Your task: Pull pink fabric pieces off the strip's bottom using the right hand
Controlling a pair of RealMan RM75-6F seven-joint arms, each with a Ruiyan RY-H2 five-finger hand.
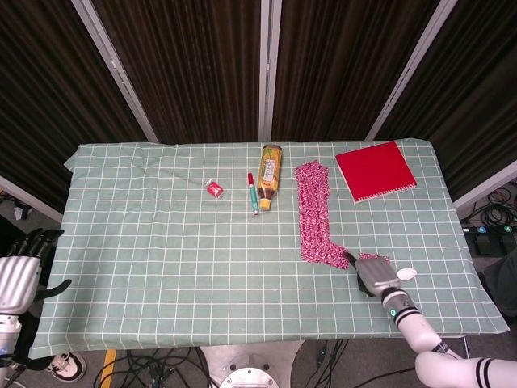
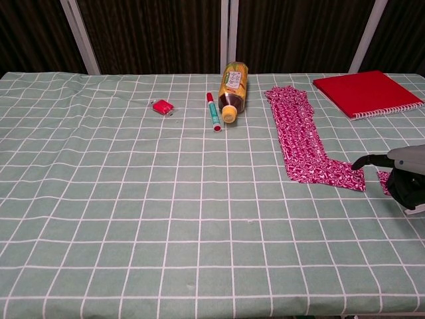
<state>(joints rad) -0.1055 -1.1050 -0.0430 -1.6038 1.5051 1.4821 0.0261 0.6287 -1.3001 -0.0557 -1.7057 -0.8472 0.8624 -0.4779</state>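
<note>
The pink patterned fabric strip (image 1: pixel 313 212) (image 2: pixel 302 136) lies flat on the green checked tablecloth, right of centre, with its bottom end bent towards the right. My right hand (image 1: pixel 376 276) (image 2: pixel 406 176) rests low on the table just right of that end. One dark fingertip (image 1: pixel 348 259) (image 2: pixel 358 162) touches the strip's bottom corner, and a white spoon-like object sticks out to the right of the hand. A torn-off pink piece (image 2: pixel 383 178) peeks out beside the hand, mostly hidden by it. My left hand (image 1: pixel 16 279) hangs off the table's left side, fingers apart and holding nothing.
A drink bottle (image 1: pixel 271 166) (image 2: pixel 232 83) lies beside a red and green marker (image 1: pixel 253 192) (image 2: pixel 214 111). A small red object (image 1: pixel 215 189) (image 2: pixel 162 107) sits further left. A red notebook (image 1: pixel 376 170) (image 2: pixel 367 92) lies at the back right. The table's front edge is close behind the right hand.
</note>
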